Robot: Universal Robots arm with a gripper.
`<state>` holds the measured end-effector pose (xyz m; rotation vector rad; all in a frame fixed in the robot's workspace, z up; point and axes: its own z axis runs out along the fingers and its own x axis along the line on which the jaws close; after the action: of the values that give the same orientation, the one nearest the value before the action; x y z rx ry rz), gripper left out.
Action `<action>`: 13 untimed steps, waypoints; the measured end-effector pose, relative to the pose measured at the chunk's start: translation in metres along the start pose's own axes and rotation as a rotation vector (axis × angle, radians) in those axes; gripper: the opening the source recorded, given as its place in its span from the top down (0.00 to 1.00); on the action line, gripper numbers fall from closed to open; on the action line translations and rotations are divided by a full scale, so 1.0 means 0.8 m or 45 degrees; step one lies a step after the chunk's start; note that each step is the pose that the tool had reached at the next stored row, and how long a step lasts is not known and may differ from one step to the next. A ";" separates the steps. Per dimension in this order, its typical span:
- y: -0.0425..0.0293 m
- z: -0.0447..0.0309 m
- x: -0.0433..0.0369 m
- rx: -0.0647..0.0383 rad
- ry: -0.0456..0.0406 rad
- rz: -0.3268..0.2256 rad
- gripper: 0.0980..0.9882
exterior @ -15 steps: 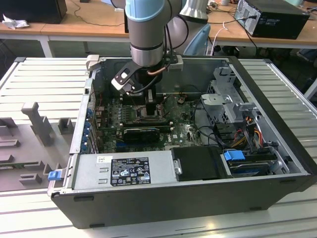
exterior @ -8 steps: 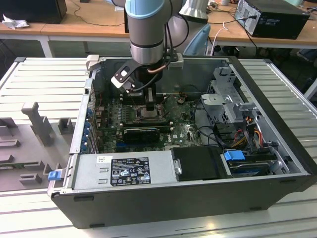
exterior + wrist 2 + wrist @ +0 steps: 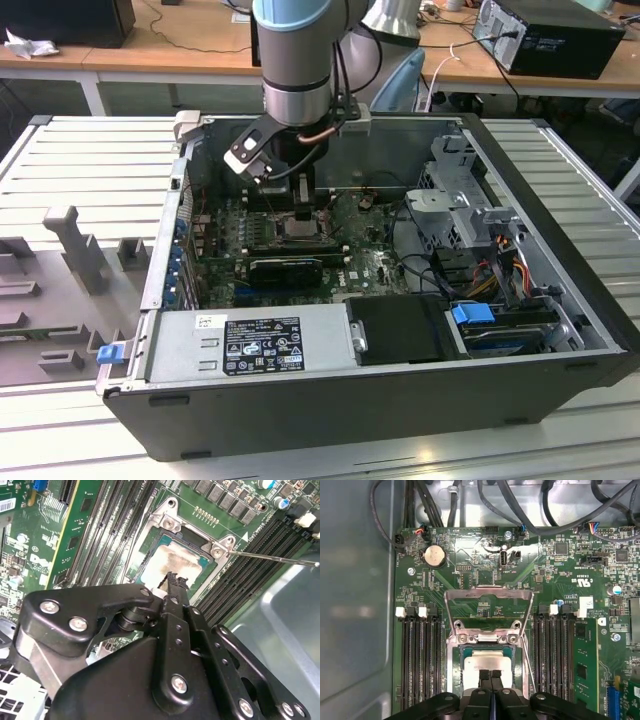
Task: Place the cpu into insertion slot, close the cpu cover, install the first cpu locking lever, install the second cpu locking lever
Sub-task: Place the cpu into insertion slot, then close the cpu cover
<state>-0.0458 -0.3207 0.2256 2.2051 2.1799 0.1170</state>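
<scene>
**Item: gripper (image 3: 490,676).** The jaws are pressing together and gripping nothing. The tips are hanging over or touching the cpu (image 3: 487,661); I cannot tell which.

**Task things.** The cpu is lying in the insertion slot (image 3: 456,655), mid-board. The cpu cover (image 3: 488,594) is standing swung open on the slot's right side.

**Risks, as judged.**
- The tips are working right at the chip's top, so a sideways drag could be shifting it off its seat and bending socket contacts.
- The cover is resting unheld and could be dropping onto the tips.

**Surroundings.**
- Memory slots (image 3: 417,660) are flanking the socket on both sides.
- A thin locking lever (image 3: 275,558) is jutting out from one corner — a likely snag.
- Cables (image 3: 545,510) are crowding the board's right edge.
- The graphics card (image 3: 285,270) is lying just on the near side.
</scene>
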 end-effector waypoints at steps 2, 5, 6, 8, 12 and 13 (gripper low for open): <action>0.0003 -0.0035 0.000 0.000 0.000 0.000 0.99; 0.0008 -0.0054 0.000 0.001 0.000 0.000 0.99; 0.0011 -0.0054 0.000 0.002 0.001 0.000 0.99; 0.0047 -0.0053 -0.002 0.006 0.014 0.001 0.99; 0.0080 -0.0050 -0.002 0.007 0.023 0.002 0.99; 0.0079 -0.0052 -0.002 0.007 0.023 0.002 0.99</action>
<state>-0.0398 -0.3228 0.2302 2.2177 2.1904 0.1317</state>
